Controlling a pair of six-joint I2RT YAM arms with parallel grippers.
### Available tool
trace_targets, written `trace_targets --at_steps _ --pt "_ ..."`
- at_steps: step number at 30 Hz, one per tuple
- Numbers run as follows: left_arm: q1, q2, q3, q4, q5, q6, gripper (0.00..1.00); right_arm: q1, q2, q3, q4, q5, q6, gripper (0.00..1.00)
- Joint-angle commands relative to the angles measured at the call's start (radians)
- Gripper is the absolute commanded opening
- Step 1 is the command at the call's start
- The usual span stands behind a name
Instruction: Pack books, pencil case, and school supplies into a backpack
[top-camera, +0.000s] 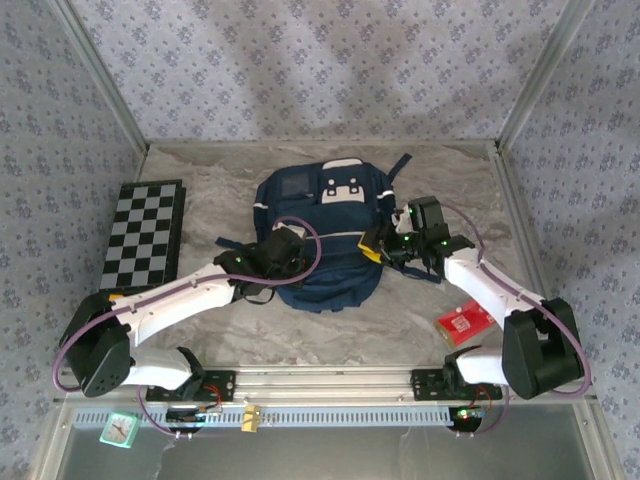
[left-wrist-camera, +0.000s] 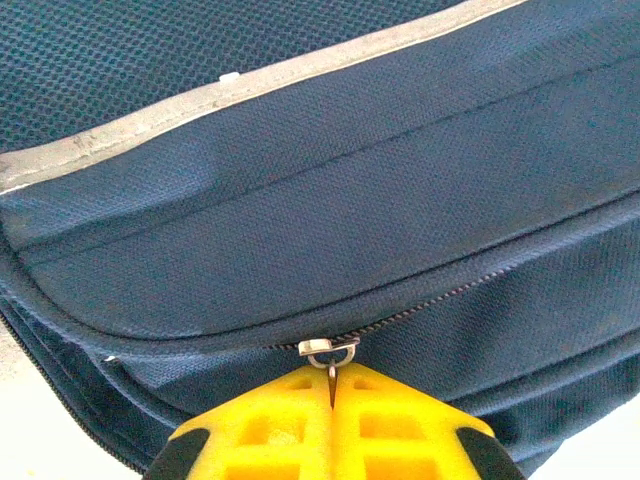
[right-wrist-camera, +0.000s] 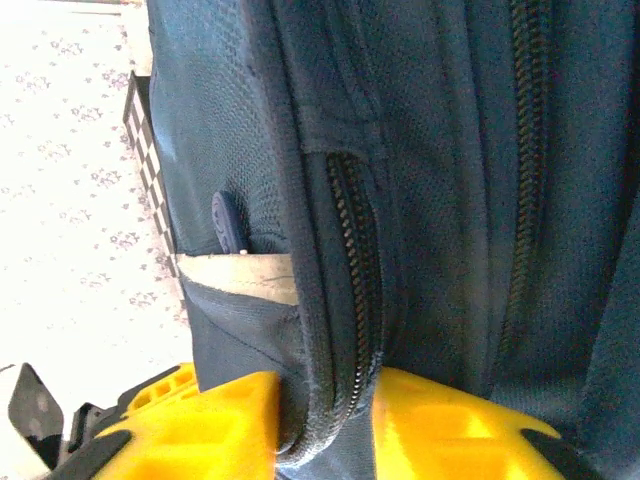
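I have the marble-patterned table (top-camera: 450, 170) under me, and the navy backpack (top-camera: 325, 215) lies flat at its middle, front patches facing up and its top toward the far wall. Both arms reach in from the near edge and meet it at its lower half, one on each flank. The checkered board (top-camera: 143, 232) lies flat at the table's left side, well apart from the bag. The red packet (top-camera: 464, 323) sits on the table near my right arm's base, outside the bag. On the overhead view my left gripper (top-camera: 275, 255) is at the bag's lower left and my right gripper (top-camera: 385, 245) at its right edge. On the right wrist view the right gripper (right-wrist-camera: 322, 385) has its yellow fingers (right-wrist-camera: 200, 430) clenched on either side of a thick zippered seam of the backpack (right-wrist-camera: 430, 150), fabric bulging up between them. Below the white piping (left-wrist-camera: 250, 90) on the left wrist view, the left gripper (left-wrist-camera: 332, 385) is pinched tight, its pads meeting on the thin metal tab of the zipper pull (left-wrist-camera: 328, 349), which sits on a closed line of zip.
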Motion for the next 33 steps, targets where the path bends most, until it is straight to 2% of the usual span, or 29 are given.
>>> trace_targets --at_steps 1,6,13,19,24,27,33 --pt "-0.015 -0.007 0.041 0.004 0.019 0.018 0.0 -0.027 0.008 0.025 0.085 0.017 -0.004 0.16" --pt "-0.099 0.009 0.08 -0.019 -0.028 0.039 0.0 -0.106 0.052 0.101 -0.011 -0.025 -0.115 0.02" --pt "-0.178 0.095 0.144 0.002 -0.039 0.059 0.0 -0.25 0.148 0.205 -0.071 -0.099 -0.232 0.0" --pt "-0.182 0.088 0.112 -0.011 -0.14 0.15 0.0 -0.302 0.204 0.285 -0.132 -0.138 -0.317 0.0" --pt "-0.172 -0.006 -0.014 0.066 -0.165 0.28 0.0 -0.329 0.227 0.311 -0.142 -0.154 -0.351 0.0" --pt "-0.126 -0.033 -0.048 0.071 -0.159 0.32 0.0 -0.329 0.251 0.343 -0.169 -0.167 -0.376 0.0" --pt "-0.007 -0.099 -0.131 0.176 -0.04 0.407 0.0 -0.342 0.263 0.357 -0.19 -0.149 -0.375 0.0"
